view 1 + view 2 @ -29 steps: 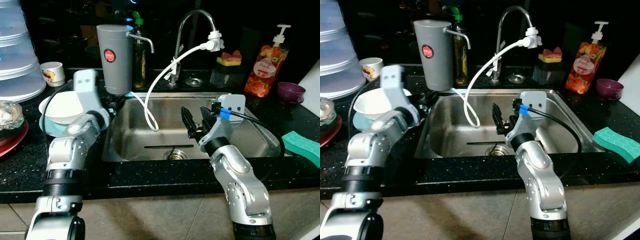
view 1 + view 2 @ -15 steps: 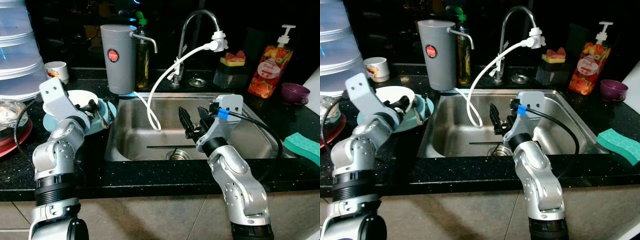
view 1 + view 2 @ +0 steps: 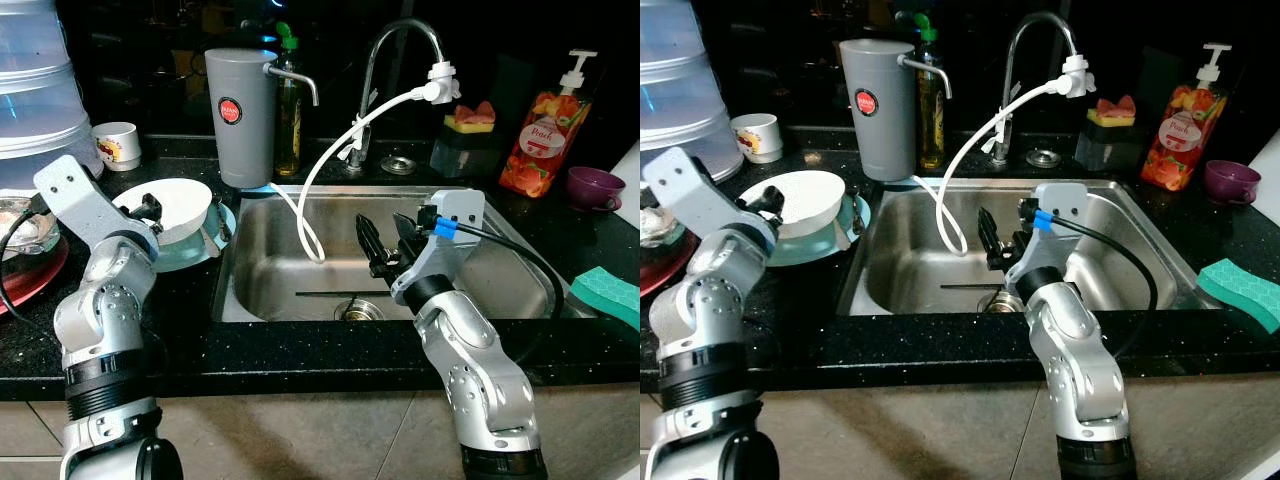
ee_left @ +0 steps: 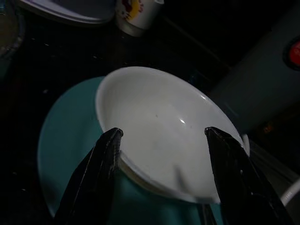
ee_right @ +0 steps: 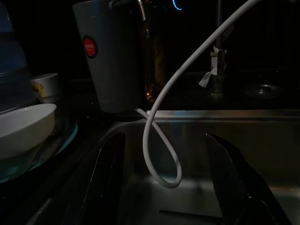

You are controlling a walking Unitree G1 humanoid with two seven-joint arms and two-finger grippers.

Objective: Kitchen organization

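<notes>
A white bowl (image 3: pixel 172 204) rests on a teal plate (image 3: pixel 192 250) on the black counter, left of the steel sink (image 3: pixel 300 280). My left gripper (image 3: pixel 148 205) is at the bowl's left rim. In the left wrist view it is open (image 4: pixel 163 133), one finger on each side of the bowl (image 4: pixel 164 117), near its closest rim. My right gripper (image 3: pixel 385 240) hangs open over the sink basin with nothing between its fingers. A piece of cutlery (image 3: pixel 217 215) lies on the plate beside the bowl.
A grey filter jug (image 3: pixel 240 115) and a dark bottle stand behind the bowl. A white hose (image 3: pixel 320 170) loops from the faucet (image 3: pixel 400 40) into the sink. Left: clear stacked containers (image 3: pixel 35 90), a small mug (image 3: pixel 117 145), a red plate (image 3: pixel 25 275). Right: soap bottle (image 3: pixel 535 140), purple cup (image 3: pixel 592 185), green sponge (image 3: pixel 610 295).
My left arm has swung left from the sink's edge, and its gripper is now at the bowl's left rim. The right arm stays over the sink. The view shifted slightly.
</notes>
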